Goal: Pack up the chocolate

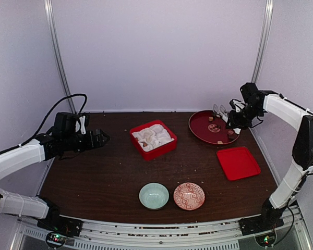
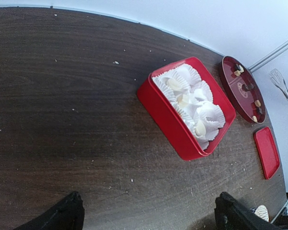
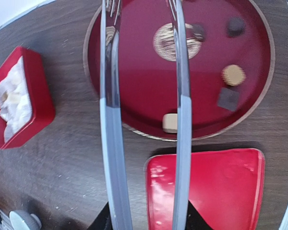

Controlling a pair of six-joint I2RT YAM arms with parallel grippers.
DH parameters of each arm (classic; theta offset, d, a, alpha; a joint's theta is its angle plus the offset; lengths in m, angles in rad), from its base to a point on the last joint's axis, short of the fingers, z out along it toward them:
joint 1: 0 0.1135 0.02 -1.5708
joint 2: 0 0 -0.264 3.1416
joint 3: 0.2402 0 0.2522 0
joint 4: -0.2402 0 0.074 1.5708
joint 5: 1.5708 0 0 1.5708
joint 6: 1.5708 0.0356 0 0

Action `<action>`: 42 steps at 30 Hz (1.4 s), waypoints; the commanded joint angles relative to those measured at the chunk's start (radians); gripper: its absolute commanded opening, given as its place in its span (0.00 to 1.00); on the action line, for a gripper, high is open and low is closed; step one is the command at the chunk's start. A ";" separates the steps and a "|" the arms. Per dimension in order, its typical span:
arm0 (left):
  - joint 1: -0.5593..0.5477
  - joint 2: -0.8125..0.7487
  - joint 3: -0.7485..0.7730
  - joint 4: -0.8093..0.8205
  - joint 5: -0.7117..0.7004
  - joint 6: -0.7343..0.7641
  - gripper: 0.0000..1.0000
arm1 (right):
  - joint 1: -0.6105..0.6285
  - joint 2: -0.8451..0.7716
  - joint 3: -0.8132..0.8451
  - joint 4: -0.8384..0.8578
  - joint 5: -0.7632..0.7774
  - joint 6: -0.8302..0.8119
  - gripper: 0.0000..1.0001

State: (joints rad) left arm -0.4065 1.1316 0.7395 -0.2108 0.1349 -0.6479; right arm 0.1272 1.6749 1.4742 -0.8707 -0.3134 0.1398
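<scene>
The tongs point(image 3: 113, 120) are pinched by the right gripper point(image 1: 233, 120), their arms spread and empty above the tray point(image 3: 134, 72). The chocolate point(image 3: 170, 122) lies scattered on that tray; a few pale pieces appear to sit in the cups point(image 2: 209, 112) of the box point(image 2: 168, 115). One piece should be straddled squarely by both tips (the dark one beside the gold emblem looks nearest) and squeezed gently, lest it be flicked away. The left gripper point(image 1: 100, 138) hangs spread wide, left of the box.
</scene>
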 commanded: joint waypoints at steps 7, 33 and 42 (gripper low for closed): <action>0.006 0.013 0.000 0.027 -0.003 0.003 0.98 | -0.089 0.173 0.168 0.026 0.086 -0.015 0.34; 0.019 0.022 -0.015 0.029 -0.013 0.000 0.98 | -0.054 0.584 0.568 -0.024 0.063 0.020 0.30; 0.024 0.030 -0.019 0.033 -0.010 -0.004 0.98 | -0.049 0.658 0.648 -0.066 0.079 0.013 0.31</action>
State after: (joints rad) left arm -0.3916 1.1542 0.7288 -0.2108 0.1303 -0.6483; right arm 0.0696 2.3119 2.0773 -0.9161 -0.2638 0.1463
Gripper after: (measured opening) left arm 0.977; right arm 0.310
